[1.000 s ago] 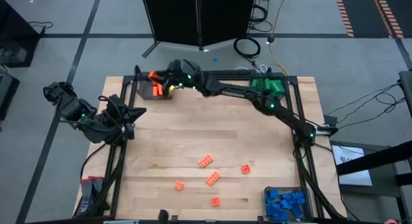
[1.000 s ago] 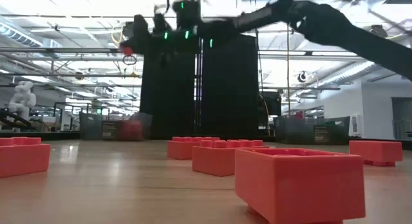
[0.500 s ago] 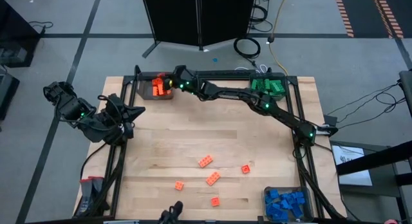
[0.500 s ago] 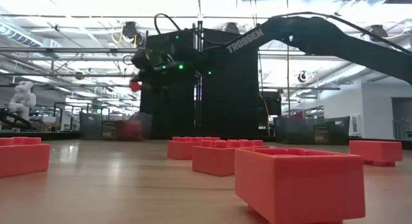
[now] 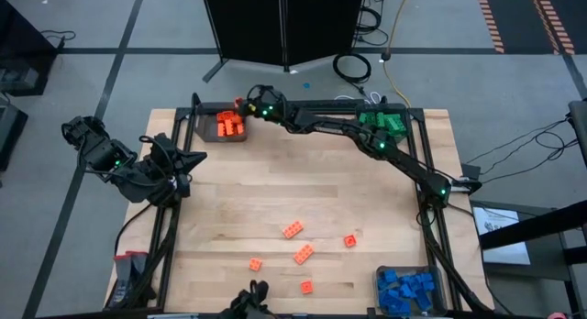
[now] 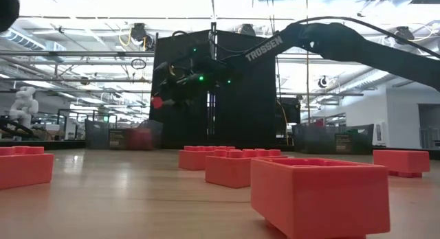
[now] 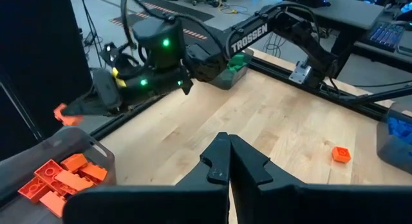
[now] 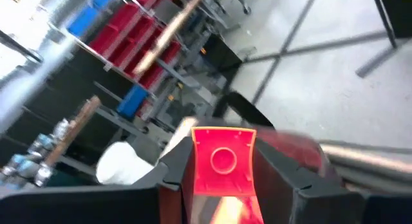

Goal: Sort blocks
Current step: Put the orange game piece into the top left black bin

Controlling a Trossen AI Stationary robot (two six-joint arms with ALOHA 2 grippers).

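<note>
Right beneath the right gripper sits a clear grey bin at the table's far left corner, holding a pile of orange blocks. Back along that arm, at the far right corner, a second bin holds green blocks. A third bin, well away at the near right corner, holds blue blocks. The right gripper's fingers are partly closed, clamped on one small orange block held in the air above the orange bin. Five more orange blocks lie loose on the near half of the table, well apart from that gripper. The left gripper waits clenched and empty at the table's left edge.
</note>
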